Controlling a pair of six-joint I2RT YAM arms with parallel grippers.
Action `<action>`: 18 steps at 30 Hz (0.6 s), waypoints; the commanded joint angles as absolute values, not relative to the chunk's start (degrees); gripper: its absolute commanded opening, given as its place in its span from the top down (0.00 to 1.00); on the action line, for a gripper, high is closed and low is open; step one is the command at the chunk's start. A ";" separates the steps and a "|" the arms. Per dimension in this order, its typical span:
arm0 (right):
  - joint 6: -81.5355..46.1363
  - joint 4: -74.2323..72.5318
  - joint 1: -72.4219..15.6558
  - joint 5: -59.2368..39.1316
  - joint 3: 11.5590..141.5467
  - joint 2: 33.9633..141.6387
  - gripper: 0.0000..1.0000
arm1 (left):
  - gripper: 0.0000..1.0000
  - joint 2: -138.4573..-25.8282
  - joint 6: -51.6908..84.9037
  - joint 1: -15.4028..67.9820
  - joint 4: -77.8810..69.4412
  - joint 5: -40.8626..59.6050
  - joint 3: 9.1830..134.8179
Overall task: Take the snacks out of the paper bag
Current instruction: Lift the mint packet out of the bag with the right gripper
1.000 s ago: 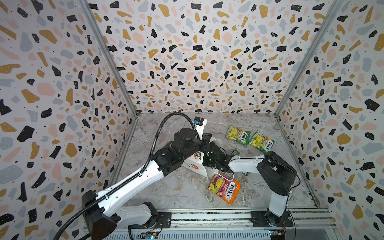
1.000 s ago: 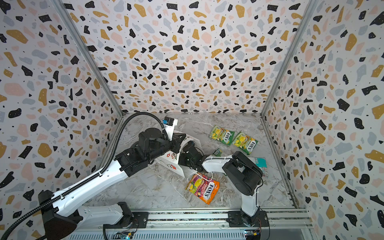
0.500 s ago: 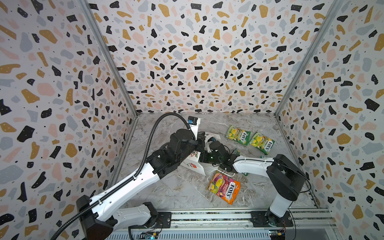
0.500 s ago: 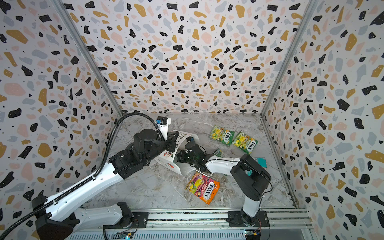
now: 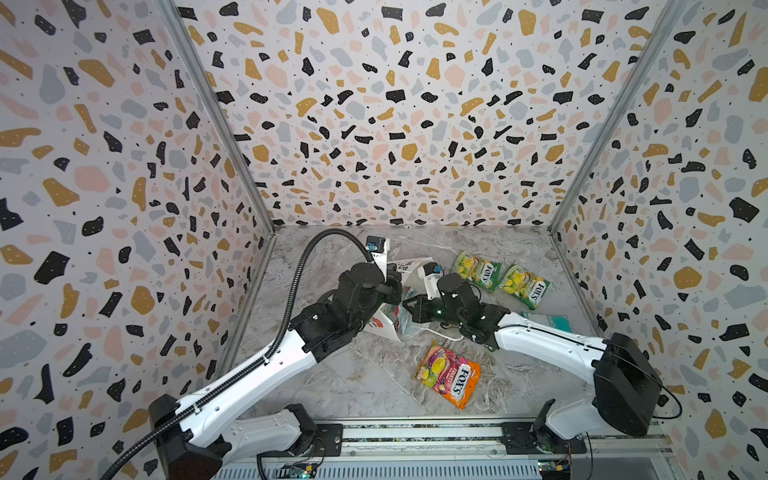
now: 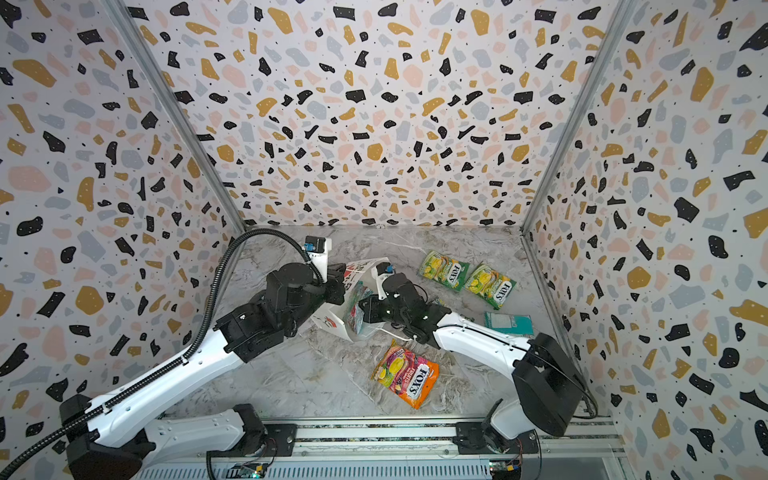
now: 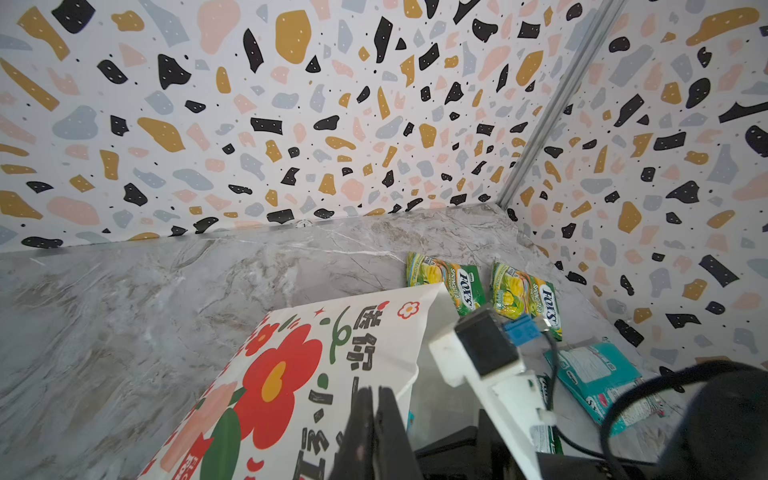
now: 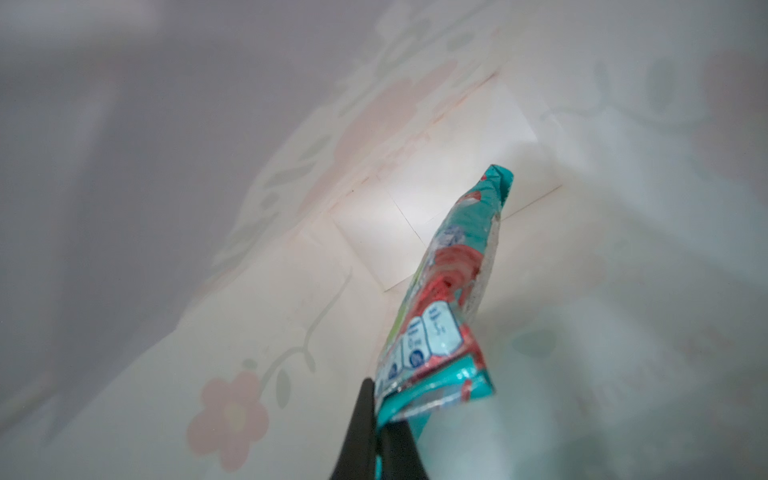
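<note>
The white paper bag (image 5: 390, 330) with red flowers (image 7: 282, 374) lies tilted on its side, its mouth facing right. My left gripper (image 7: 376, 399) is shut on the bag's upper rim and shows in a top view (image 6: 340, 291). My right gripper (image 8: 380, 415) is inside the bag's mouth, shut on the edge of a teal-pink snack pouch (image 8: 453, 291). Part of that pouch (image 6: 355, 311) shows at the mouth. Out on the table lie two green-yellow pouches (image 5: 478, 270) (image 5: 523, 284), an orange pouch (image 5: 449, 374) and a teal pouch (image 5: 548, 321).
A marble tabletop (image 5: 365, 382) is boxed in by terrazzo walls on three sides. The arms' base rail (image 5: 415, 436) runs along the front edge. The right arm's forearm (image 5: 548, 345) lies low over the table between the orange and teal pouches.
The right gripper has risen in the bag's mouth, shut on the teal-pink pouch. The left gripper has moved the bag a little to the left.
</note>
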State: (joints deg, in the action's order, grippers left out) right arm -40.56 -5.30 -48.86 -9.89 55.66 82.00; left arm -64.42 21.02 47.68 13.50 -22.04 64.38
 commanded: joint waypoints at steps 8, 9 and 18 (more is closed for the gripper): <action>-31.85 3.85 -48.87 -9.72 62.80 70.74 1.00 | 1.00 -65.83 22.58 47.54 11.97 -25.12 64.65; -31.18 4.28 -48.87 -10.00 63.38 69.86 1.00 | 1.00 -65.90 22.63 47.55 11.78 -24.93 64.61; -26.94 8.69 -48.87 -9.02 68.25 63.91 1.00 | 1.00 -67.40 23.32 47.52 11.41 -24.69 65.58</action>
State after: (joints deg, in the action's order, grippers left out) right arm -29.89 8.32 -48.86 -9.65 65.08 66.94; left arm -67.09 22.41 47.68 13.43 -24.10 64.40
